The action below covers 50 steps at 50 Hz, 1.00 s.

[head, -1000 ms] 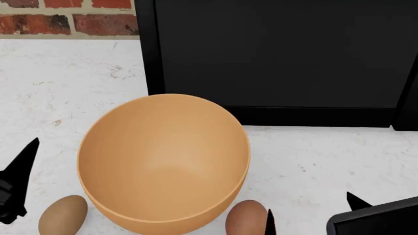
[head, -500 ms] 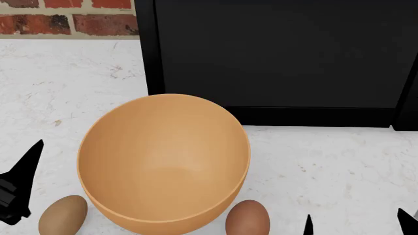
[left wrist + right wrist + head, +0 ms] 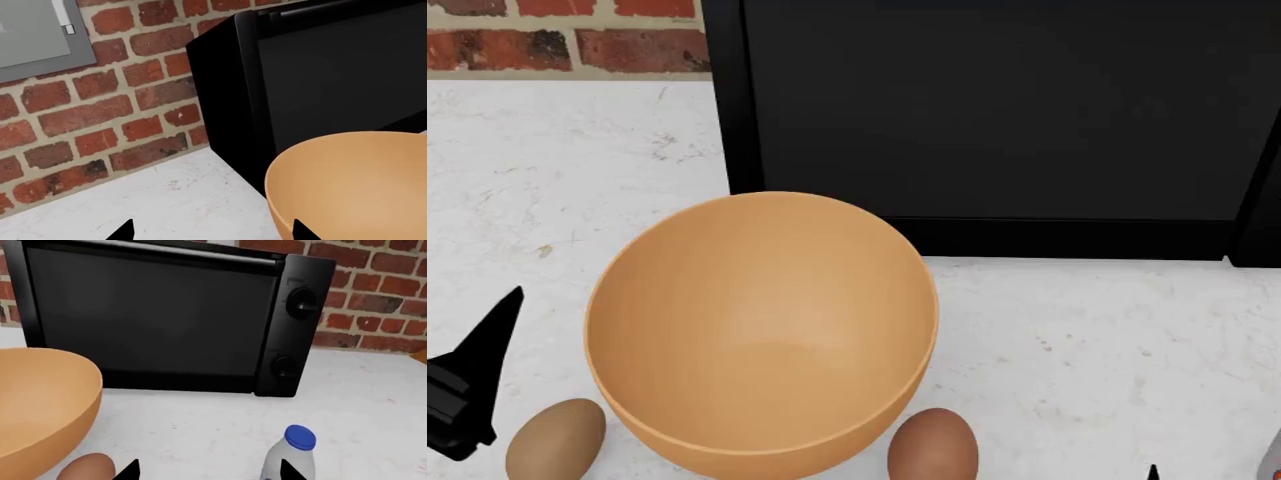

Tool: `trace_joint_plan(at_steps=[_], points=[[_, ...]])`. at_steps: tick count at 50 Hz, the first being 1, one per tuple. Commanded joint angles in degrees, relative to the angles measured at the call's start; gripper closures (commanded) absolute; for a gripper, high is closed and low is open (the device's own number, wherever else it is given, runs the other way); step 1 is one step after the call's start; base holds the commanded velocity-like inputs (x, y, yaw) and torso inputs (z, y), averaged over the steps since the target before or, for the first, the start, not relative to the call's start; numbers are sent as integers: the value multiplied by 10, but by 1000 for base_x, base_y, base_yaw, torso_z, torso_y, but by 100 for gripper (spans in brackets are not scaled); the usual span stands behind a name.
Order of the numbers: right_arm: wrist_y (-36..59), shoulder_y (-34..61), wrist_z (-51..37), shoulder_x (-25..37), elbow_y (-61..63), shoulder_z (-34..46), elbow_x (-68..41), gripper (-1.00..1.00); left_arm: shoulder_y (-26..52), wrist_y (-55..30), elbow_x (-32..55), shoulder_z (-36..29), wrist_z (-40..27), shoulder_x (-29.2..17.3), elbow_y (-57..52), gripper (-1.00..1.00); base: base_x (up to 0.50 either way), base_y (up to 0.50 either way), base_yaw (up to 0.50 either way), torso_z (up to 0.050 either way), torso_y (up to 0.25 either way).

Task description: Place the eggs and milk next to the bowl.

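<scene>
The right gripper (image 3: 208, 471) has pulled back from the large matte orange-tan bowl (image 3: 761, 330), jaws spread and empty. Two brown eggs touch the bowl's near edge: lighter tan egg (image 3: 555, 438), redder brown egg (image 3: 933, 445). The small white blue-capped milk bottle (image 3: 289, 455) stands apart on open white counter (image 3: 1094, 340). The left gripper (image 3: 208, 231) is also spread, empty.

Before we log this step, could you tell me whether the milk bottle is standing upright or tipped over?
Upright: in the right wrist view the milk bottle stands on the counter with its blue cap on top.

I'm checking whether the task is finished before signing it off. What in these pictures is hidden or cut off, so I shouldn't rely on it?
- Milk: right wrist view's edge cuts off its base; label unreadable. In the head view only a sliver shows at the corner.
- Both eggs: bottoms cut by the head view's edge.
- Right gripper: only fingertips show.
- Left gripper: likewise, tips only at the frame edge.
- Bowl: contact with the eggs unclear.
</scene>
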<state>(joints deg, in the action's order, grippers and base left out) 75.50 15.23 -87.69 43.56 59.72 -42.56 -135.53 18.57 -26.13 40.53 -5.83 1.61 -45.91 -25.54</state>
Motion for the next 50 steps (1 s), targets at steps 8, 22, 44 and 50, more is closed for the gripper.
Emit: trace_joint_plan(at_steps=[8,22,44,50], points=[[61,-55,10,-28,-16,-193,-55,-100,5,-6,-1,-5,-3,-1,-7,-100,0,0,0,0,0],[144,-57,122,-91,-42,-288,34,-100,3,-4,-1,-4,-2,-4,-8,-100,0,0,0,0,0],[144,-52,440,-151,3,-267,392,-100,9,-14,-3,-10,-8,-9,-17,-100,0,0,0,0,0],[-95,-211,547,-130,2,-97,654,-100,10,-16,-1,-9,-9,-11,-19,-100,0,0,0,0,0]])
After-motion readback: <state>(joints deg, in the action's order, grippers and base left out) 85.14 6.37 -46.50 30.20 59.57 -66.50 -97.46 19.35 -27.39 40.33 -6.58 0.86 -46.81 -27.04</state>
